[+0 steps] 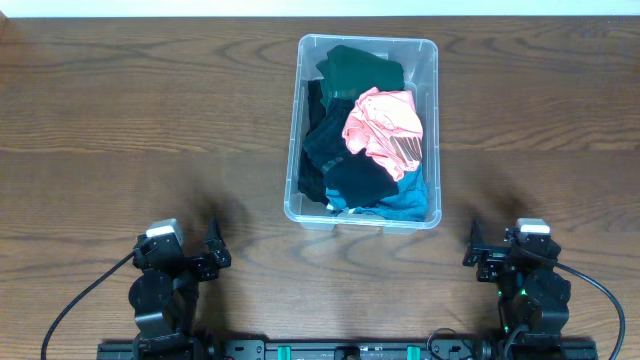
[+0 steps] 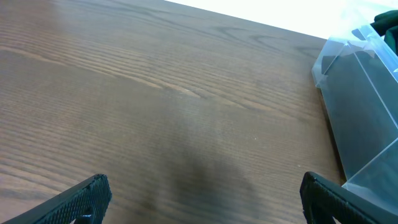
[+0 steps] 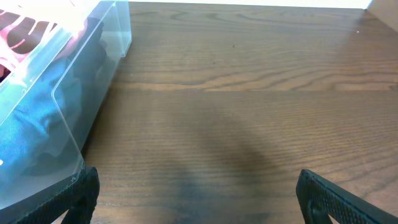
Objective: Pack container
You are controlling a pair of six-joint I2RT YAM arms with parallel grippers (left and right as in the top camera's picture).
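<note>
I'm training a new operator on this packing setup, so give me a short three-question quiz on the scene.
1. True or false: the left gripper and right gripper are both open and empty.
2. Which garment lies topmost in the container? A pink, B yellow, C white.
3. Does any garment lie on the table outside the container?
Key: 1 true; 2 A, the pink garment; 3 no.

Garments (image 1: pixel 375 150) in container (image 1: pixel 432 60), mid-table (image 1: pixel 150 120)
</note>
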